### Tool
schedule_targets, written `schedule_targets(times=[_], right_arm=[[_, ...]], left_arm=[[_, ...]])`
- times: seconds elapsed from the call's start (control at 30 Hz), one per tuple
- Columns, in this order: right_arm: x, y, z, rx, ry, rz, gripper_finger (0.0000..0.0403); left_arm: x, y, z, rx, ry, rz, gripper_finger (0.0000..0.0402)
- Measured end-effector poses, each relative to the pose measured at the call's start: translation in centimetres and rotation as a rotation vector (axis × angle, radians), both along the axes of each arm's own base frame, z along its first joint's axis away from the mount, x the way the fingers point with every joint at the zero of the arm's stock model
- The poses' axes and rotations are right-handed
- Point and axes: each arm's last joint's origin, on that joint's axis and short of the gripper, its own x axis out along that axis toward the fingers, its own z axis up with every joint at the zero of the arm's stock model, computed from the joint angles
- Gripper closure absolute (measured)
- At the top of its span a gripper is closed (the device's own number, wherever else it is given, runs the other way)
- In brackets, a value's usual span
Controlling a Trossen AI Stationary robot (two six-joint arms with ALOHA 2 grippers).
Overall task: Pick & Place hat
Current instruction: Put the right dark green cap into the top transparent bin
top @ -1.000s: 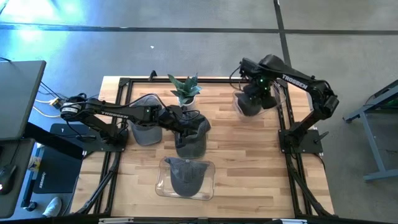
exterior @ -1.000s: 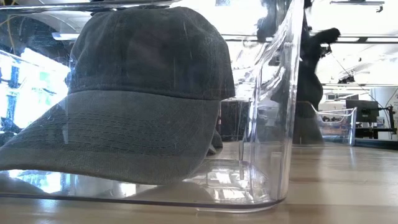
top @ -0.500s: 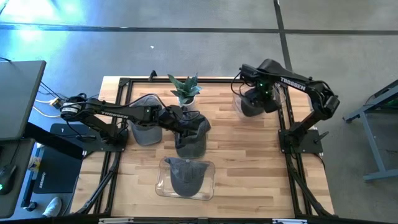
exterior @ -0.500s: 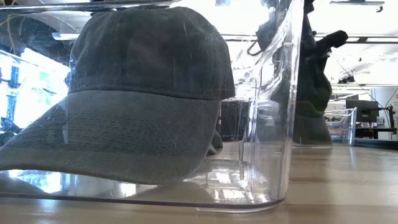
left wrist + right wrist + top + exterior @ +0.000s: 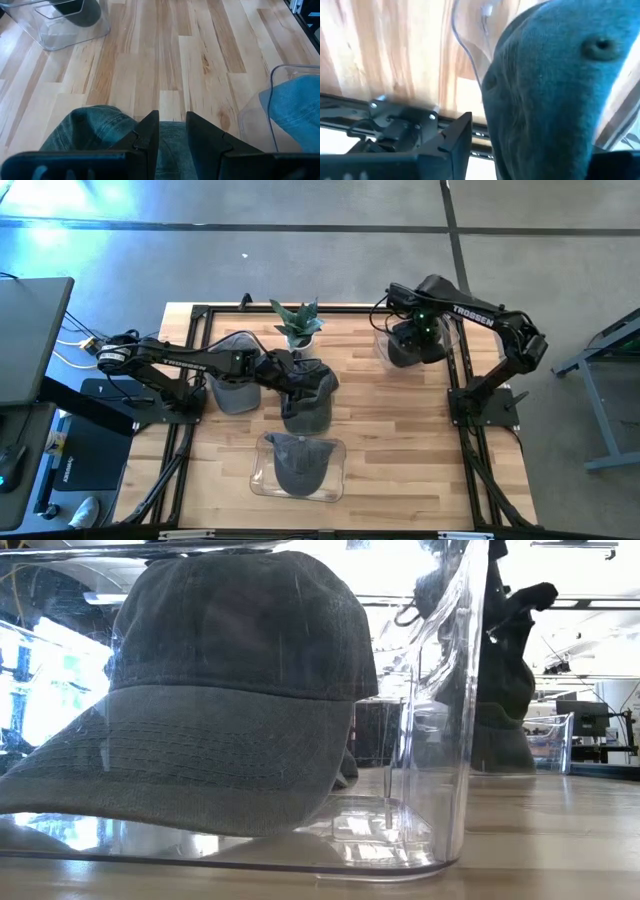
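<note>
My left gripper (image 5: pixel 300 385) reaches to the table's middle and is shut on a grey-blue hat (image 5: pixel 308 408) that lies under it. My right gripper (image 5: pixel 412 340) points down over another hat (image 5: pixel 550 70) in a clear bin (image 5: pixel 470 45) at the far right. Its fingers stand open on either side of that hat's crown. A gap shows beside the one finger (image 5: pixel 457 142) that is in plain view. In the low view this hat (image 5: pixel 500 710) stands tall under the arm. A third hat (image 5: pixel 230 690) sits in a clear tray (image 5: pixel 262 475) at the near edge. My left gripper pinches the cloth of the hat's crown (image 5: pixel 170 137) between its two fingers (image 5: pixel 147 135). They come at it slanting down from the table's left. The rest of the hat (image 5: pixel 95 130) spreads out below the fingers. Whether it is clear of the table I cannot tell.
A potted plant (image 5: pixel 298 322) stands at the far middle. Another hat sits by the left arm. Black frame rails (image 5: pixel 465 390) run along the table's sides. Bare wood lies between the middle and the right rail.
In the low view, the hat under my right gripper shows broader now than a second ago. The left arm and its hat have kept still.
</note>
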Motion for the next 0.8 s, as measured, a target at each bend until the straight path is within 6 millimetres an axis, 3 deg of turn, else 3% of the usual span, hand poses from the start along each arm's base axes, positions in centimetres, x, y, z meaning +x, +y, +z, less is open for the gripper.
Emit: schedule_targets(times=[0.43,0.8], right_arm=[[-1.6,1.5,2.4,-0.061,-0.092,0.016,0.0246],[-2.3,1.2,3.6,-0.284,-0.087,0.124,0.0249]], left_arm=[[0.0,0.0,0.0,0.0,0.001,0.0,0.031],[0.0,0.0,0.0,0.0,0.002,0.0,0.031]])
